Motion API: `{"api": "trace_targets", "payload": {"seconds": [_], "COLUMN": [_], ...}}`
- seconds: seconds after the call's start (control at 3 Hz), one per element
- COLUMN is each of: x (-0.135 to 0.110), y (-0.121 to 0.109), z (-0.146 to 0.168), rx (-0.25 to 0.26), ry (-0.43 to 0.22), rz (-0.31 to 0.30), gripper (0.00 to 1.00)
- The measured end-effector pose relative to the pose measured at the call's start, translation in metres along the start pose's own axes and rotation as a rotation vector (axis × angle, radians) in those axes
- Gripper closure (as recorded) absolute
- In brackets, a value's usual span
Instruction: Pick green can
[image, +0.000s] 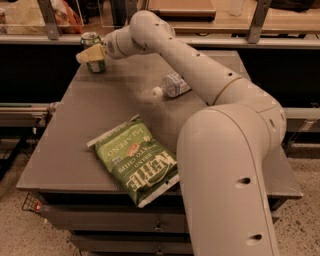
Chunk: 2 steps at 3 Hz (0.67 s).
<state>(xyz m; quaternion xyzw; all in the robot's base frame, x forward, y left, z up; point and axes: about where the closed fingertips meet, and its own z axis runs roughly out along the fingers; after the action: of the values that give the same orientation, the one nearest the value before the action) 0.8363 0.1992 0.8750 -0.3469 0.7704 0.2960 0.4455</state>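
The green can (93, 42) stands upright near the far left corner of the grey table (65, 150); it is green with a silver top rim. My gripper (91, 54) is at the can, reaching in from the right, and its pale tip crosses the front of the can's middle. The can's base (97, 67) seems to rest on the table. The white arm (200, 75) stretches from the lower right across the table to the can.
A flat green chip bag (136, 165) lies at the table's front middle. A clear plastic bottle with a white cap (172, 85) lies on its side near the arm. A counter with railings (50, 20) runs behind the table.
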Motion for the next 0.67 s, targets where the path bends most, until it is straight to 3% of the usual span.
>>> {"api": "trace_targets", "payload": {"seconds": [0.33, 0.67], "x": [0.013, 0.02], "y": [0.0, 0.012], "z": [-0.006, -0.014], "rx": [-0.016, -0.045], "ry": [0.006, 0.006], "rz": [0.075, 0.11], "gripper": [0.46, 0.69]}}
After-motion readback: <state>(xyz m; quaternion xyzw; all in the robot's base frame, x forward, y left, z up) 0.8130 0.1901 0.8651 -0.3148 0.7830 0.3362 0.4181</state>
